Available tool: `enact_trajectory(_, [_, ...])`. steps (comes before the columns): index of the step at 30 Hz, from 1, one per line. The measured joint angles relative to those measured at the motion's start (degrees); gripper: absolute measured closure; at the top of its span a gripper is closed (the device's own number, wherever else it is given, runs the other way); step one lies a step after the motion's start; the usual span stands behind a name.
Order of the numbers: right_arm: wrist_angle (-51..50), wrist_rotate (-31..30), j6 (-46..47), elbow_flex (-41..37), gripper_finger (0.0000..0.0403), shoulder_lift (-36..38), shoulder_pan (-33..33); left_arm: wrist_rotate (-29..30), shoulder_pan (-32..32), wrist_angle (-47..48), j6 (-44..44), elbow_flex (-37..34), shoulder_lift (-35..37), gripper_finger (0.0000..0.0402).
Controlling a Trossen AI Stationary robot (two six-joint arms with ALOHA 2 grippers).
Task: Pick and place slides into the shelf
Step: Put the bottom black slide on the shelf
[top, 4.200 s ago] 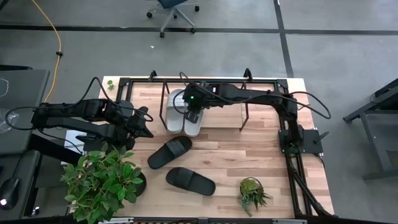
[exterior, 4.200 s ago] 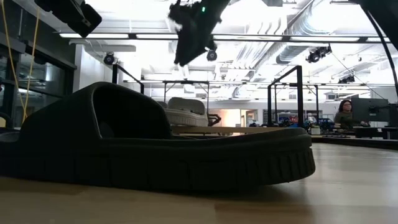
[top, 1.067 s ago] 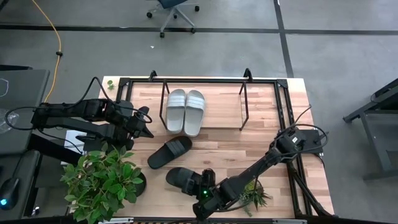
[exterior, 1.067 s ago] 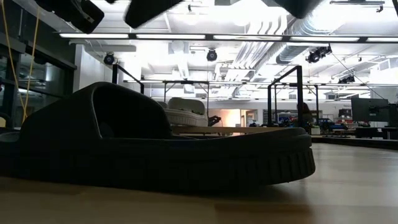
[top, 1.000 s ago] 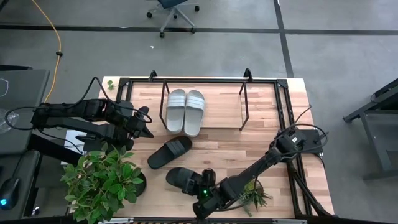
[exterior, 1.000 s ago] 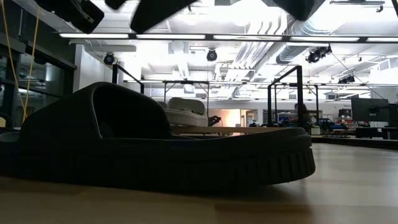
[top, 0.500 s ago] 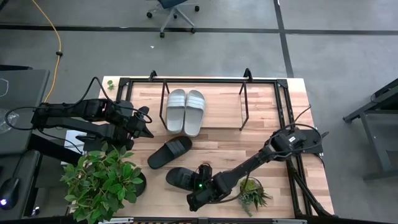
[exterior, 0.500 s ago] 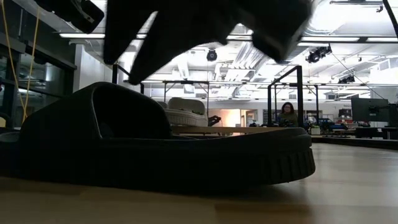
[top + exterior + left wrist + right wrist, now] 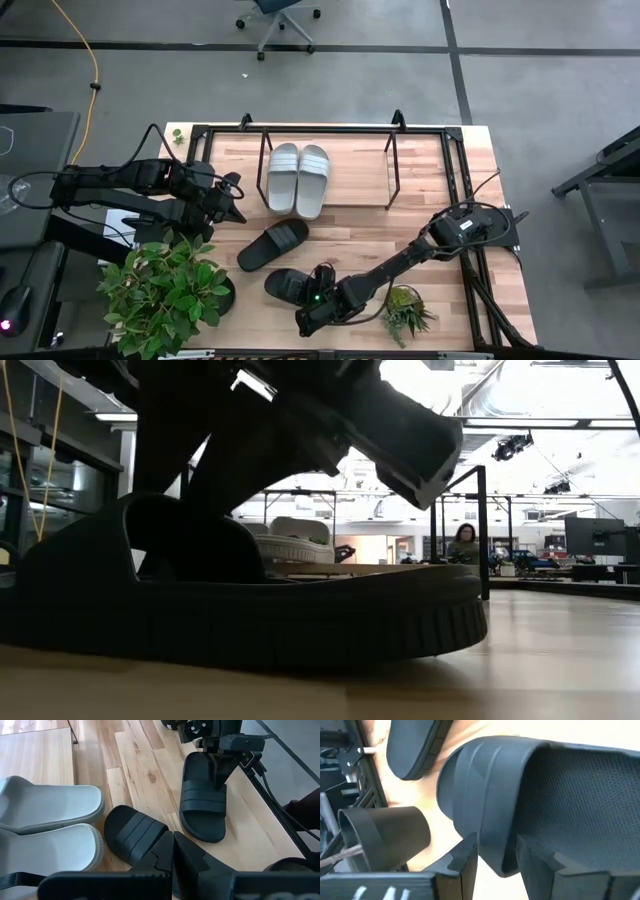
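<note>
I can read no brand or lettering on any of the slides or on my arms.

My right gripper [image 9: 312, 303] is down at the near edge of the table, on the near black slide [image 9: 287, 285]. In the right wrist view my fingers [image 9: 470, 857] are spread with the rim of that slide's strap between them, one finger outside it and one under it; I cannot tell whether they press it yet. In the low view my gripper [image 9: 200, 470] comes down onto the strap, and the sole lies flat on the wood.

The other black slide [image 9: 273, 244] lies just beyond it, toward the middle of the table, apart from it. The light grey pair [image 9: 298, 179] sits side by side, touching, inside the shelf [image 9: 392, 131] along the far edge.

My left gripper [image 9: 232, 200] waits near the table's left edge, fingers [image 9: 165, 851] pressed together, holding nothing.
</note>
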State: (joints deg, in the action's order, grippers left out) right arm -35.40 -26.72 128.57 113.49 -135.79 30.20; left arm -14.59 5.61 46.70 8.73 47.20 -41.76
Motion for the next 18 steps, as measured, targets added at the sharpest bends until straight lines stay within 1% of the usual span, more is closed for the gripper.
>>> enact_trajectory(5, [-0.78, 0.05, 0.01, 0.00, 0.0281, 0.00, -0.11, 0.00, 0.00, 0.00, 0.02, 0.00, 0.00, 0.0401])
enact_trajectory(13, [-1.89, -2.72, -0.14, 0.00, 0.0281, 0.00, -1.18, 0.02, 0.00, 0.24, 0.02, 0.00, 0.00, 0.0401])
enact_trajectory(18, [-2.10, -2.86, -0.26, 0.00, 0.0281, 0.02, -1.29, 0.01, -0.01, 0.24, 0.02, 0.00, 0.00, 0.0401])
